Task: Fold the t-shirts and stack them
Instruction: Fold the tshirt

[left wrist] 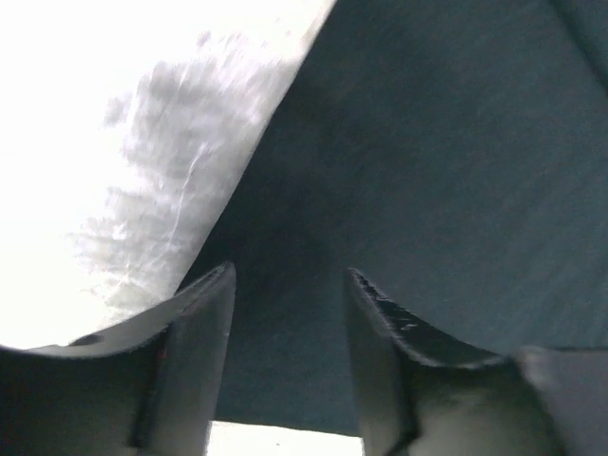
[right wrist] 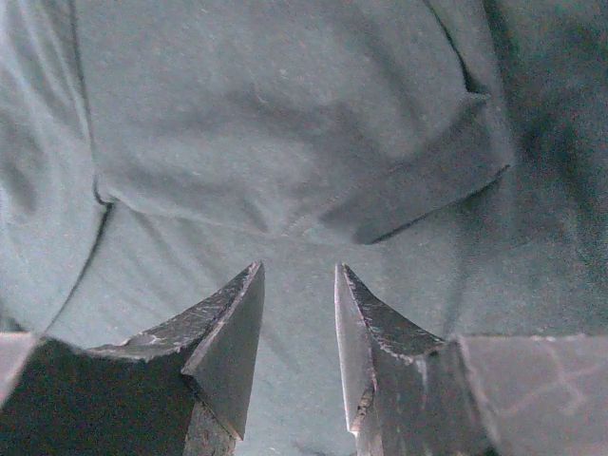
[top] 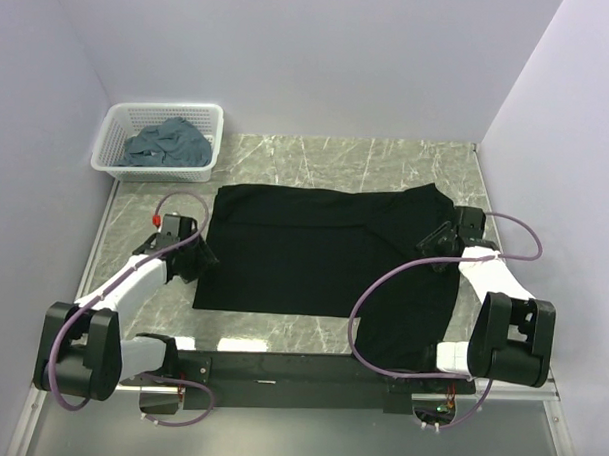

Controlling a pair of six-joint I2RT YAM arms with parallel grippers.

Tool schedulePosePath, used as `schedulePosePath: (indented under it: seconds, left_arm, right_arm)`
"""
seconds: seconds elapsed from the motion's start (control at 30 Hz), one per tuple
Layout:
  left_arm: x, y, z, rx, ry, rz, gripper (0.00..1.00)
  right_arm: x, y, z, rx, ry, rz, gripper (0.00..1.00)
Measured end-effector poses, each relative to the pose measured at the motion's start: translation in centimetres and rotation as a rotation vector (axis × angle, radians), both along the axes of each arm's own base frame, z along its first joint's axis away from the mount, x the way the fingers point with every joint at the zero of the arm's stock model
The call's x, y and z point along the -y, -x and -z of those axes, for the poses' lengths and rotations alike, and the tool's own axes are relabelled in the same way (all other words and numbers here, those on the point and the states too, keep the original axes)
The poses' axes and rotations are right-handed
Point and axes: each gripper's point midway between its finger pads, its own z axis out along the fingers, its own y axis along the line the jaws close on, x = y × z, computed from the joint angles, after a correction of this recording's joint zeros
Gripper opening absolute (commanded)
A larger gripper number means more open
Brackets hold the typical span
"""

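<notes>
A large black t-shirt (top: 328,264) lies spread on the marble table, its right part hanging towards the near edge. My left gripper (top: 198,256) sits at the shirt's left edge, jaws open over the dark cloth (left wrist: 427,171) with nothing between them. My right gripper (top: 431,242) rests over the shirt's right shoulder, jaws open above folds of cloth (right wrist: 285,123), holding nothing. A slate blue-grey t-shirt (top: 167,145) lies crumpled in the basket. The starburst print is not in view.
A white lattice basket (top: 119,127) stands at the back left corner. Pale walls close in the table on the left, back and right. Bare marble table (top: 317,158) shows behind the shirt and at the left (left wrist: 142,190).
</notes>
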Motion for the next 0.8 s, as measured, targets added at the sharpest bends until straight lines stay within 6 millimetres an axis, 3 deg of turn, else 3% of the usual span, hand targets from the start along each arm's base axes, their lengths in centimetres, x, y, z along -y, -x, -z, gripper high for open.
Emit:
schedulePosePath:
  seconds: [0.13, 0.43, 0.7, 0.8]
  left_arm:
    - [0.2, 1.4, 1.7, -0.043, 0.030, -0.031, 0.46]
    - [0.1, 1.9, 2.1, -0.026, 0.082, -0.144, 0.29]
    - [-1.5, 4.7, 1.9, -0.068, 0.057, -0.276, 0.35]
    - [-1.7, 5.3, 2.0, -0.090, 0.051, -0.301, 0.44]
  right_arm:
    - [-0.1, 0.3, 0.8, -0.008, -0.010, 0.008, 0.42]
    - [0.8, 0.3, 1.5, -0.015, -0.004, 0.074, 0.42]
    - [1.4, 0.6, 1.7, -0.030, 0.024, 0.099, 0.43]
    - [1.7, 0.9, 1.9, -0.044, 0.041, 0.095, 0.43]
